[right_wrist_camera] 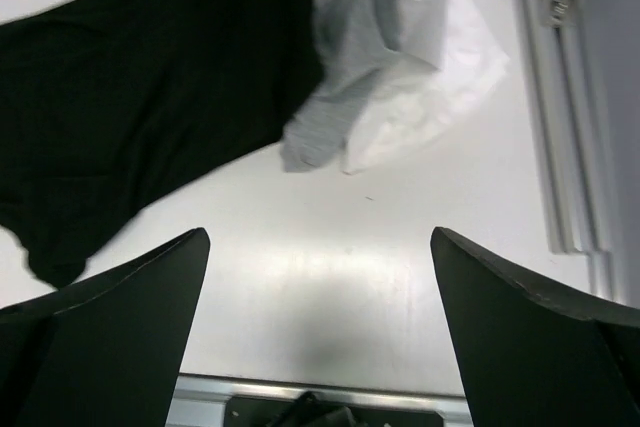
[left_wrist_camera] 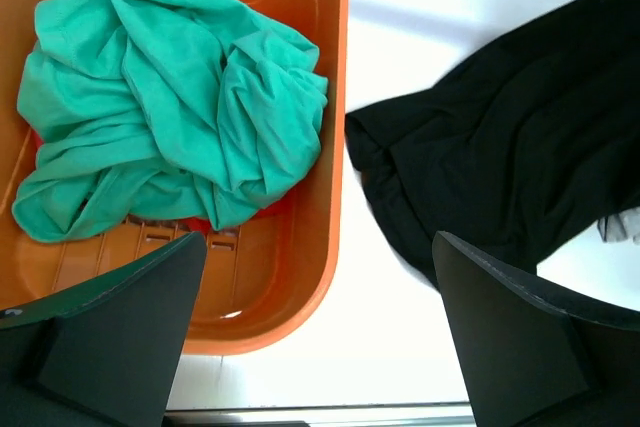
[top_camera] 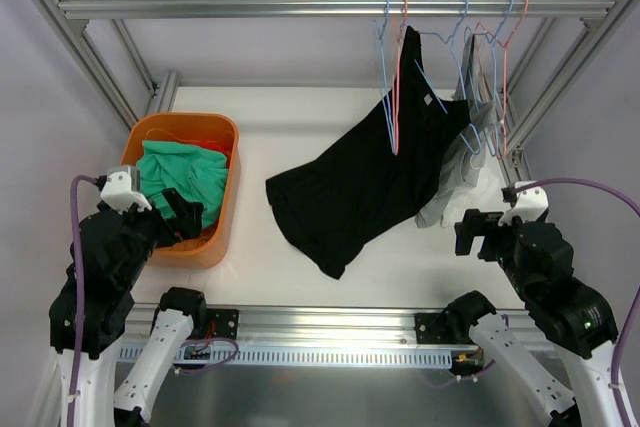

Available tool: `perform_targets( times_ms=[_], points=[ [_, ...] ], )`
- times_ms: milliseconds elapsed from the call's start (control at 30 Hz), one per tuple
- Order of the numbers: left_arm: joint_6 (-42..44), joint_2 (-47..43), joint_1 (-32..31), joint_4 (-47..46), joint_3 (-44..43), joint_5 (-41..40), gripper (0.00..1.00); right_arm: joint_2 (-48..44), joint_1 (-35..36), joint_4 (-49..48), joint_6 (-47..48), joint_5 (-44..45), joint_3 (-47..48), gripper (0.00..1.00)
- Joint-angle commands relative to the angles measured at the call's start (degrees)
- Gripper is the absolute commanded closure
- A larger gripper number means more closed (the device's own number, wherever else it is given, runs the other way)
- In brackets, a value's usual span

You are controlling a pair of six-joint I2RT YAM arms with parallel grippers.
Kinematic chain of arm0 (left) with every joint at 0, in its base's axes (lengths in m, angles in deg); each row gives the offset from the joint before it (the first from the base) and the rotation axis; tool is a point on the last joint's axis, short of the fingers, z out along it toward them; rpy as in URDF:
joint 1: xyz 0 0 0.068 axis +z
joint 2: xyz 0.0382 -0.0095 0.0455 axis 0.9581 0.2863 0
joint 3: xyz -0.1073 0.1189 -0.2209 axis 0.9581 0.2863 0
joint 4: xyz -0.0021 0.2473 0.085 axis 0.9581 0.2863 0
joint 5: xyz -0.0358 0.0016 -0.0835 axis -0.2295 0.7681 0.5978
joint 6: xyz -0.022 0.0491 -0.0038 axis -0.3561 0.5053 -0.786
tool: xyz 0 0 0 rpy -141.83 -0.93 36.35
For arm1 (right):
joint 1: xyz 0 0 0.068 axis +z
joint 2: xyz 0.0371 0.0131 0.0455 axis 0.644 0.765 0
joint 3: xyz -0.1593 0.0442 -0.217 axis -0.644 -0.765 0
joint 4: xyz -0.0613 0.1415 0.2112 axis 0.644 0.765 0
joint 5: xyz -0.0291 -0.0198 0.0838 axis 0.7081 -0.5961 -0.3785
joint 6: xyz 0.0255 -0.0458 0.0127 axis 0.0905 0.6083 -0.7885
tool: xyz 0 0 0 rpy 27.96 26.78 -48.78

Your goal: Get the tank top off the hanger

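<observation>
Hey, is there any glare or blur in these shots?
Top external: evenly lit and sharp, but the black garment shows little detail. Left wrist: small shine on the floor of the orange bin. Right wrist: soft glare on the white table.

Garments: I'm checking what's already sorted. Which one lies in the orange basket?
The green garment, crumpled inside the orange basket. The black top and the grey and white ones hang from the rail, trailing onto the table.
</observation>
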Motion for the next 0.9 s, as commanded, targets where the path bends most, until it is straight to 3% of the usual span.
perform_targets(
  times_ms=[0,167,867],
  points=[
    [3.68,-2.70,0.12,2.74,1.23,3.36,0.01,-1.32,-0.24,4.89,3.79,13.73,0.60,0.01],
    [3.59,-8.41,0.12,3.18,2.11,9.17,0.01,-3.43,-0.15,5.94,3.27,14.72,2.00,0.00],
    [2.62,-10.09,0.12,3.10,5.98,8.29,0.02,-3.43,-0.15,5.59,1.33,11.03,1.30,0.00]
  ],
)
